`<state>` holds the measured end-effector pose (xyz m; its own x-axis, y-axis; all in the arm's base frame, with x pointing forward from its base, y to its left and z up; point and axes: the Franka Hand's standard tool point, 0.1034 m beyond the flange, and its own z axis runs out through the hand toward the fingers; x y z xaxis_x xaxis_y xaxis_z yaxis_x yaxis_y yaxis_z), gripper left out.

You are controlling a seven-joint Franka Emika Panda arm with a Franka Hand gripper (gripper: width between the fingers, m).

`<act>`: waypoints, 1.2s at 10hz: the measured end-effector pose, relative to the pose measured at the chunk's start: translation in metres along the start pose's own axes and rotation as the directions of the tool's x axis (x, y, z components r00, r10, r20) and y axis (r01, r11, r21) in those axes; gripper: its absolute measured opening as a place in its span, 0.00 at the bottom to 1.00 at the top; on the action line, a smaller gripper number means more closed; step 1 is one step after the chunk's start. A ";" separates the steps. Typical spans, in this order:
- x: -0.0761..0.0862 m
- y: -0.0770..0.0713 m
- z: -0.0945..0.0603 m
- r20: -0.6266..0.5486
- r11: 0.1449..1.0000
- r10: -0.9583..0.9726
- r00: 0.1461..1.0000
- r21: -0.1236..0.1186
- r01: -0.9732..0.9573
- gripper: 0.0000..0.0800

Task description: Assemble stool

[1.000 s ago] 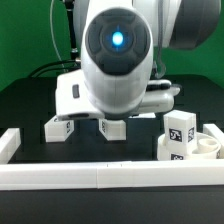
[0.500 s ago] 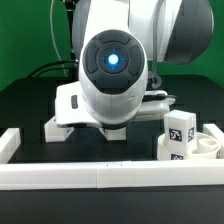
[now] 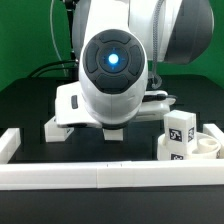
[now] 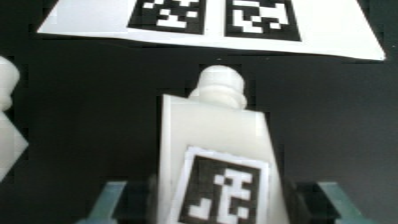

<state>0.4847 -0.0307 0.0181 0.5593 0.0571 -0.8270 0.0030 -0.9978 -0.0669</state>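
Note:
In the wrist view a white blocky stool leg [image 4: 217,130] lies on the black table, its peg end pointing toward the marker board [image 4: 107,25] and a black-and-white tag on its top face. My gripper [image 4: 224,200] is closed on this leg; both fingers [image 4: 121,200] stand against its sides. In the exterior view the arm [image 3: 115,65] hides the gripper and most of this leg. Another leg [image 3: 55,128] lies at the exterior view's left. The round seat [image 3: 200,148] sits at the right with a tagged leg [image 3: 180,130] standing upright on it.
A long white border rail [image 3: 100,176] runs along the front and another [image 3: 8,146] along the exterior view's left. Another white part [image 4: 9,110] shows at the edge of the wrist view beside the leg.
The arm came down lower over the leg between one second ago and half a second ago. Since then the gripper has closed on the leg.

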 end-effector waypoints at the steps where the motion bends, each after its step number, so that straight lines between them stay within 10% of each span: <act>1: 0.000 0.000 0.000 0.000 1.000 0.000 1.000 0.000 0.000 0.40; 4: -0.001 0.000 -0.001 0.000 1.000 -0.002 1.000 0.000 0.002 0.40; 8: -0.046 -0.024 -0.057 -0.033 0.999 -0.034 0.999 -0.005 0.034 0.40; 12: -0.027 -0.023 -0.070 -0.291 0.999 -0.045 0.956 -0.034 0.037 0.40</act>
<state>0.5279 -0.0115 0.0810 0.7754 0.0896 -0.6251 0.0519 -0.9956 -0.0784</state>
